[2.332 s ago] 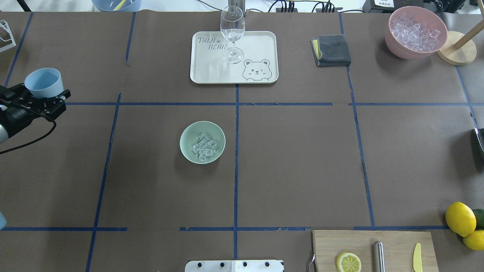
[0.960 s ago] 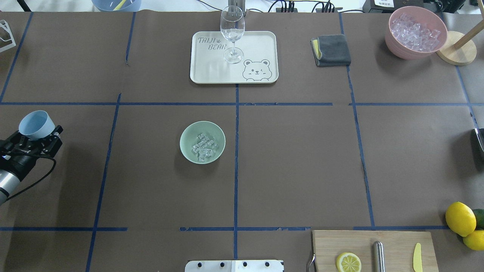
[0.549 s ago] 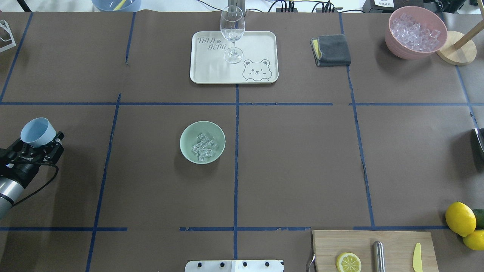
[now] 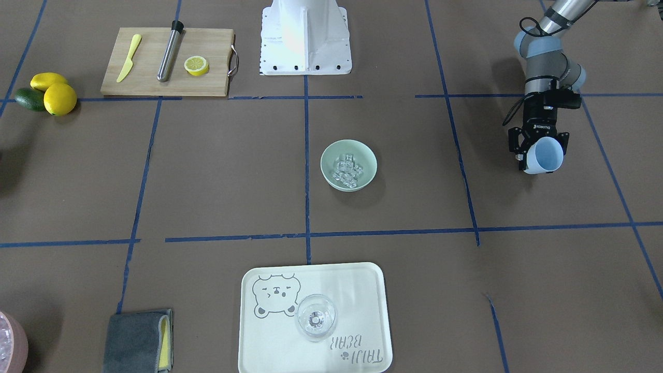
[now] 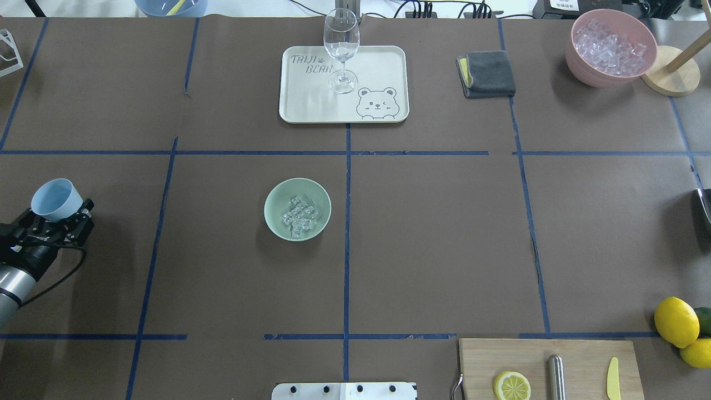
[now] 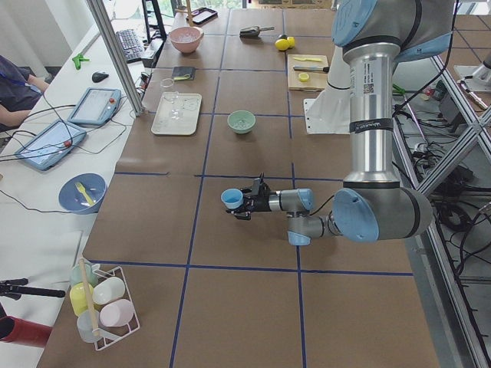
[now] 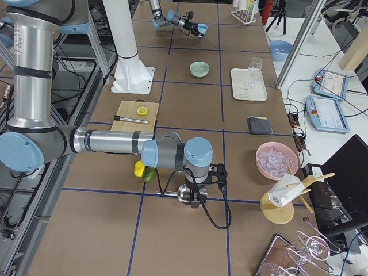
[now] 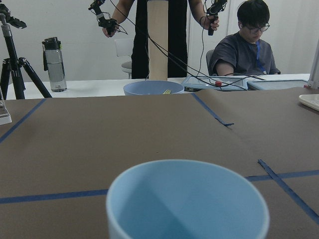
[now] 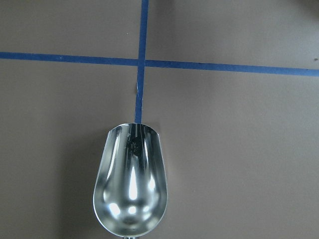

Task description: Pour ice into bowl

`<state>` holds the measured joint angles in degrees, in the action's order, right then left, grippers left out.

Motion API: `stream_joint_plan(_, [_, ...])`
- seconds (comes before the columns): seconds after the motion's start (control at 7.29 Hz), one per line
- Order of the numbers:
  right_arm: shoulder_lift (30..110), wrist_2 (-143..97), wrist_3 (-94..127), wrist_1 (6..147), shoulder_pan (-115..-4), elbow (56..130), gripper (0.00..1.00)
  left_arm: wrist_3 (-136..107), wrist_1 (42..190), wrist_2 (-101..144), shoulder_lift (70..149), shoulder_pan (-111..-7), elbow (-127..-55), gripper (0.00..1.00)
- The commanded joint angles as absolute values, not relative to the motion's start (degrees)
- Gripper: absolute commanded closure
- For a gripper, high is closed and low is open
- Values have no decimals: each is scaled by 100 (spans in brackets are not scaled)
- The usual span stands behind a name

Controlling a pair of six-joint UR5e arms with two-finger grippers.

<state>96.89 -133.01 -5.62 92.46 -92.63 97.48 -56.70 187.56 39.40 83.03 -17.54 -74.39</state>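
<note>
Ice [image 5: 299, 216] lies heaped in the pale green bowl [image 5: 271, 206], which you see standing near the middle of the desk [image 5: 444, 239], just left of the centre tape line [image 5: 346, 266] in the overhead view. Well apart from it, at the desk's left edge, your left gripper [image 5: 60, 215] has its fingers clenched on a light blue cup [image 5: 55, 198], mouth up. Your right gripper [image 7: 198, 192] hangs over a metal scoop [image 9: 130, 184]. Its fingers stand wide open.
</note>
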Motion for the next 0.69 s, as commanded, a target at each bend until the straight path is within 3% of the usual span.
stream_joint_plan(0.0, [9677, -13298, -554, 9246, -9264, 9747, 0, -5678, 18756, 3946, 8332, -1696, -7400, 29])
stream_joint_plan(0.14, [9668, -13298, -554, 9246, -9264, 9738, 0, -5669, 18765, 3929, 8332, -1696, -7400, 17])
stream_joint_plan(0.27, [9659, -13298, -554, 9246, -9264, 9738, 0, -5669, 18765, 3929, 8332, -1696, -7400, 13])
stream_joint_plan(0.55, [9624, -13298, -554, 9246, -9264, 9738, 0, -5669, 18773, 3929, 8332, -1696, -7409, 12])
